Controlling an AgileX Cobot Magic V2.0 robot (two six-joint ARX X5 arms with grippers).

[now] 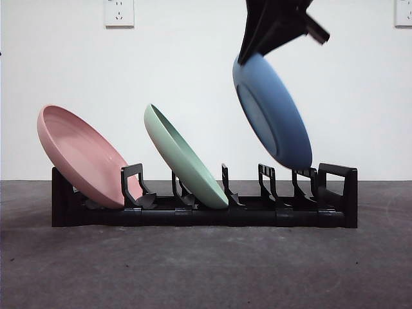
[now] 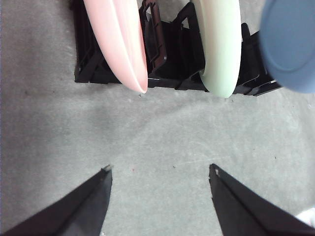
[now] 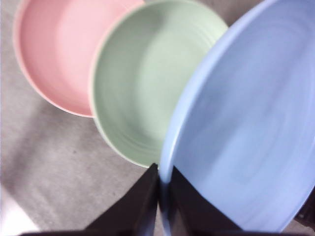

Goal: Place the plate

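A blue plate (image 1: 273,112) hangs tilted in the air, its lower edge just above the right end of the black dish rack (image 1: 206,209). My right gripper (image 1: 248,58) comes down from the top and is shut on the plate's upper rim; in the right wrist view the gripper (image 3: 161,189) pinches the blue plate (image 3: 246,132) edge. My left gripper (image 2: 160,172) hovers open over the grey table in front of the rack (image 2: 167,54), holding nothing. The blue plate (image 2: 290,44) also shows at that view's corner.
A pink plate (image 1: 84,158) leans in the rack's left slot and a green plate (image 1: 187,158) in the middle slot. Both plates show in the wrist views, pink (image 3: 59,54) and green (image 3: 142,73). Two wall sockets (image 1: 119,13) sit on the white wall behind.
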